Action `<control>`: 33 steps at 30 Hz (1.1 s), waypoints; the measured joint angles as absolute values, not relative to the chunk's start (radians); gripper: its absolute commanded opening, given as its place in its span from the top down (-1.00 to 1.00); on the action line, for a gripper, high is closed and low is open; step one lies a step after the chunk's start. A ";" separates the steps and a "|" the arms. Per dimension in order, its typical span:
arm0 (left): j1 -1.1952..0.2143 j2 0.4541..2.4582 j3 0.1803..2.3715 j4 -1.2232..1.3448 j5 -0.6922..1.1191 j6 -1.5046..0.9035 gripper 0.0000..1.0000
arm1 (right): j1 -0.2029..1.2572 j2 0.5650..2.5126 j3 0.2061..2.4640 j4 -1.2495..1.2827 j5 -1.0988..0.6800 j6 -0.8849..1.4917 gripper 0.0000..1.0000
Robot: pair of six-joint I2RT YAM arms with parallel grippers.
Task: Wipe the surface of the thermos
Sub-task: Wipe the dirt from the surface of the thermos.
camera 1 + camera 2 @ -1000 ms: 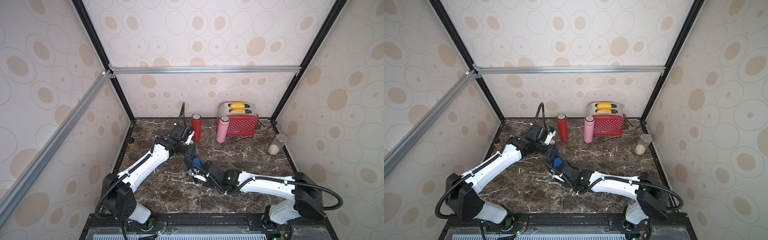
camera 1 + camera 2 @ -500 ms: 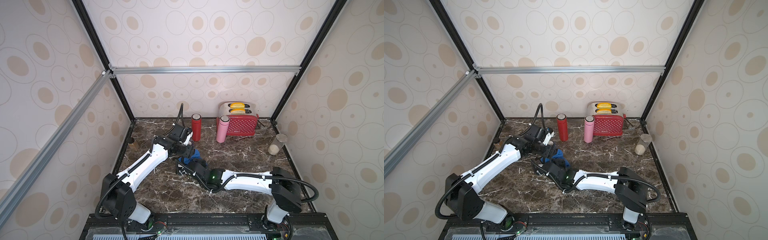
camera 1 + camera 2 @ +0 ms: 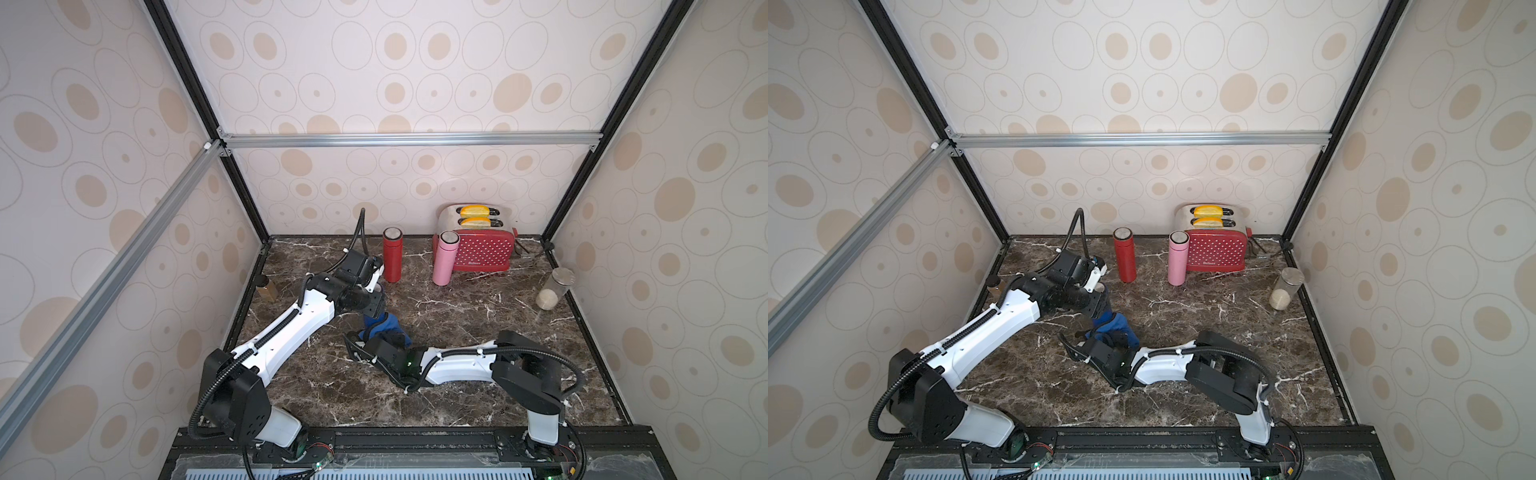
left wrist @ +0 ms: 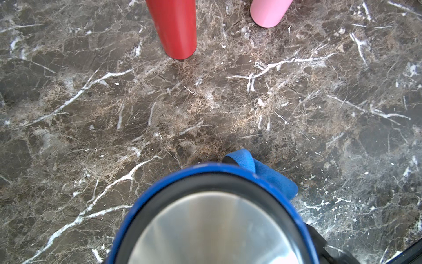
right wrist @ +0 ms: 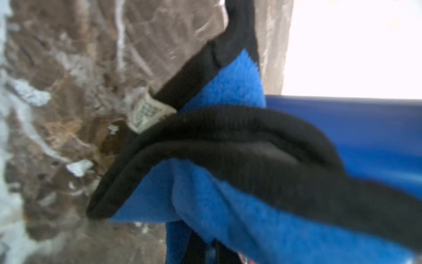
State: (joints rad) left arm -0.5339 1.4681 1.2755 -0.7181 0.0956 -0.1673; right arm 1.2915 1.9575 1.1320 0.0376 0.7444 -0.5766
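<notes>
Left wrist: thermos (image 4: 157,185) long axis vertical, cap (image 4: 212,230) up, left hand (image 3: 375,311) gripping; right hand (image 3: 384,337) clamped on cloth (image 5: 239,212).

The worktop (image 3: 457,316) is dark brown marble with white veins. Along its back edge a red thermos (image 3: 392,255) and a pink thermos (image 3: 444,259) stand upright, the pink one just in front of a red toaster (image 3: 484,251). A glass jar (image 3: 552,289) stands near the right edge and a small jar (image 3: 266,288) at the left edge. Whether the blue thermos (image 4: 212,228) touches the stone is hidden.

Blue thermos (image 4: 212,228) upright — blue cloth (image 5: 228,86) touching it.
</notes>
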 measured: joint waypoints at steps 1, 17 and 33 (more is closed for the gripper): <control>-0.534 1.468 1.275 -0.718 0.096 -0.167 1.00 | 1.291 1.963 1.132 0.038 0.744 -0.574 1.00; -0.528 1.469 1.274 -0.706 0.081 -0.168 1.00 | 1.302 1.799 1.192 0.074 0.809 -0.811 1.00; -0.528 1.474 1.272 -0.702 0.072 -0.158 1.00 | 1.332 2.060 1.232 0.073 0.804 -0.793 1.00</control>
State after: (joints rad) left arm -0.5282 1.4738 1.2720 -0.7021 0.0719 -0.1581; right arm 1.3323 2.0598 1.2324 0.0731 0.8036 -0.7933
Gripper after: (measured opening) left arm 0.665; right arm 0.063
